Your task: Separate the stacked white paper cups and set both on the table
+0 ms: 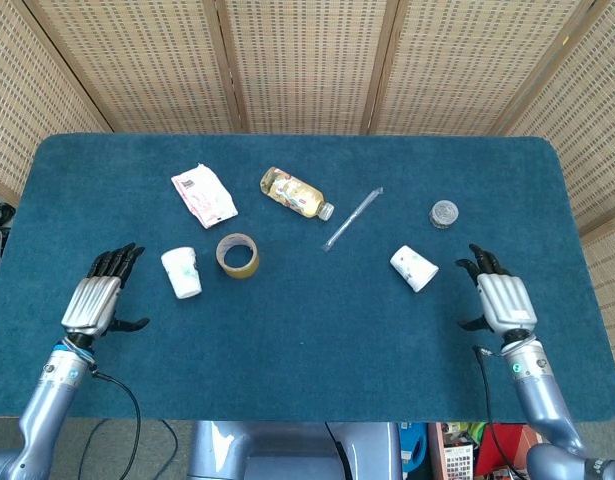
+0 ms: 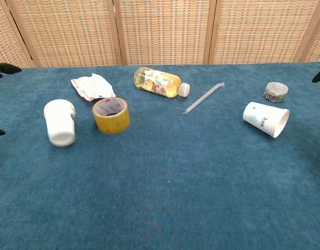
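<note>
Blue-carpeted surface carries everything; both cups are down on it but neither stands upright, as far as I can judge. Left hand sits near the front-left edge w/ fingers spread, holding nothing; right hand mirrors it at front-right, also empty and spread.

Left paper cup lies on its side between the left hand and the tape roll, just beside the roll. Right paper cup lies tipped, mouth toward the right hand, apart from it.

Risks, biggest first:
- Both cups are round and on their sides, so they can roll; a brush from a hand or arm would send them off (the left one probably into the tape roll).
- If upright is wanted, re-gripping thin paper walls too hard could crush them.
- Juice bottle, wrapped straw, crumpled packet and small tin sit further back, well apart; low risk unless an arm sweeps wide.
</note>
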You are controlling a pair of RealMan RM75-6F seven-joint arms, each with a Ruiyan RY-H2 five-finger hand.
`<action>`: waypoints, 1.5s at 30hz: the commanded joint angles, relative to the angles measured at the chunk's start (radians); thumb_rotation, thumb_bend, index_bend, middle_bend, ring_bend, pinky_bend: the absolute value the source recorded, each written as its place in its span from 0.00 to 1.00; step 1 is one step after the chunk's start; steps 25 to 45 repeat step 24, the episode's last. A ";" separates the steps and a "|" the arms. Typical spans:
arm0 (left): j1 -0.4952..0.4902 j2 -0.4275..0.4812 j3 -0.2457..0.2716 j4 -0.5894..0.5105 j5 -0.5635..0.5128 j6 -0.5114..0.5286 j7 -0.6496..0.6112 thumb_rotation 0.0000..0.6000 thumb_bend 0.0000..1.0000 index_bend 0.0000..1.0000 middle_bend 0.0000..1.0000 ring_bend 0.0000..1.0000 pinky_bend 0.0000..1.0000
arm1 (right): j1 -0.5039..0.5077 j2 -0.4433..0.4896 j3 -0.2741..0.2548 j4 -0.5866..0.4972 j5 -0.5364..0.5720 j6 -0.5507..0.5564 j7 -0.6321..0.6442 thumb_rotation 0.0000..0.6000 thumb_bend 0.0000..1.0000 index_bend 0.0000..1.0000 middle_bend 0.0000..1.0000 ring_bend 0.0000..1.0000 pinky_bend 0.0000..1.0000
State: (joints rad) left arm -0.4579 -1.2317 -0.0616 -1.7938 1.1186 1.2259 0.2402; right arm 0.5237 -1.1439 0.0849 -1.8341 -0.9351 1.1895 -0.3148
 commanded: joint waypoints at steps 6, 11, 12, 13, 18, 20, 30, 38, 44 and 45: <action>0.073 0.043 0.048 -0.054 0.116 0.101 0.035 1.00 0.15 0.00 0.00 0.00 0.00 | -0.088 0.003 -0.039 0.010 -0.171 0.122 0.020 1.00 0.09 0.21 0.00 0.00 0.29; 0.141 0.024 0.089 -0.033 0.215 0.204 0.060 1.00 0.15 0.00 0.00 0.00 0.00 | -0.154 -0.008 -0.062 0.059 -0.286 0.205 0.086 1.00 0.09 0.19 0.00 0.00 0.28; 0.152 0.022 0.095 -0.025 0.228 0.215 0.055 1.00 0.15 0.00 0.00 0.00 0.00 | -0.166 -0.009 -0.066 0.071 -0.304 0.216 0.104 1.00 0.09 0.19 0.00 0.00 0.27; 0.164 0.020 0.103 -0.018 0.239 0.225 0.050 1.00 0.15 0.00 0.00 0.00 0.00 | -0.177 -0.009 -0.068 0.083 -0.318 0.228 0.120 1.00 0.09 0.19 0.00 0.00 0.26; 0.232 0.026 0.143 0.038 0.294 0.279 0.007 1.00 0.15 0.00 0.00 0.00 0.00 | -0.236 -0.005 -0.068 0.160 -0.363 0.281 0.204 1.00 0.09 0.19 0.00 0.00 0.25; 0.250 0.029 0.150 0.053 0.305 0.290 -0.009 1.00 0.15 0.00 0.00 0.00 0.00 | -0.251 -0.006 -0.064 0.188 -0.366 0.287 0.232 1.00 0.09 0.19 0.00 0.00 0.25; 0.282 0.033 0.151 0.088 0.322 0.311 -0.055 1.00 0.15 0.00 0.00 0.00 0.00 | -0.273 -0.009 -0.057 0.235 -0.370 0.280 0.276 1.00 0.09 0.19 0.00 0.00 0.25; 0.282 0.033 0.151 0.088 0.322 0.311 -0.055 1.00 0.15 0.00 0.00 0.00 0.00 | -0.273 -0.009 -0.057 0.235 -0.370 0.280 0.276 1.00 0.09 0.19 0.00 0.00 0.25; 0.282 0.033 0.151 0.088 0.322 0.311 -0.055 1.00 0.15 0.00 0.00 0.00 0.00 | -0.273 -0.009 -0.057 0.235 -0.370 0.280 0.276 1.00 0.09 0.19 0.00 0.00 0.25; 0.282 0.033 0.151 0.088 0.322 0.311 -0.055 1.00 0.15 0.00 0.00 0.00 0.00 | -0.273 -0.009 -0.057 0.235 -0.370 0.280 0.276 1.00 0.09 0.19 0.00 0.00 0.25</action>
